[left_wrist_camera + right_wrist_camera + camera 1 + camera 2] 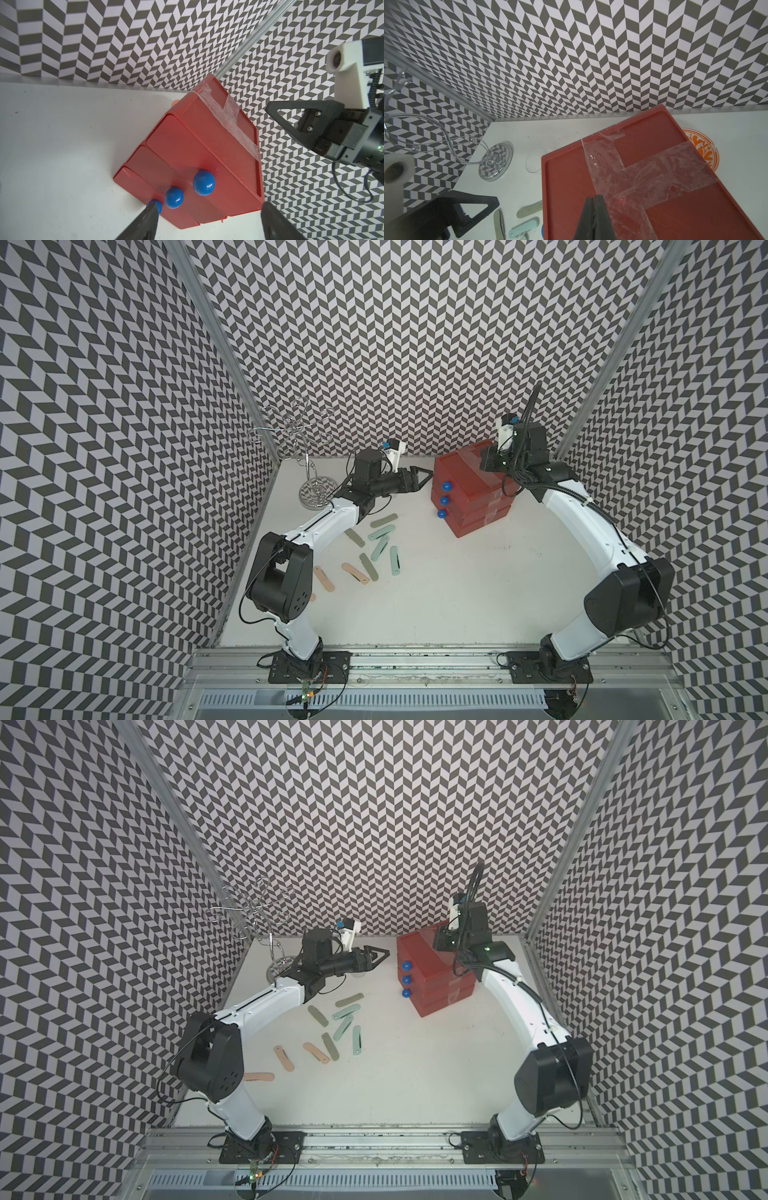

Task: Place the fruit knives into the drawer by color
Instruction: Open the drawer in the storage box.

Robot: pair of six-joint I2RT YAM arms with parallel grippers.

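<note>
Just off the drawer (461, 485), at its knob face, the left gripper (428, 482) stands with its fingers (143, 224) apart and nothing between them, pointing at the blue knobs, nearest the top knob (446, 486) and not touching it. Over the drawer's top the right gripper (594, 202) has its jaws pressed together on nothing, tip low above the tape (633, 176), though I cannot tell whether it rests on the lid. All three trays look shut, so the step in hand seems to be opening one. To do it well, I judge, the left should centre its gap on one knob only, since the middle knob (444, 501) sits close beneath and a skewed approach could catch both or slip off the round ball. It should close behind the ball's widest part, then pull straight out along the tray's run, not upward. The box looks light, so the right tip should bear down on the top before the pull, or the whole drawer may slide. Well out from the knob face, toward the left arm's base, the knives (380, 549) lie scattered flat on the table (457, 593), peach ones farthest from the drawer, none showing inside it
</note>
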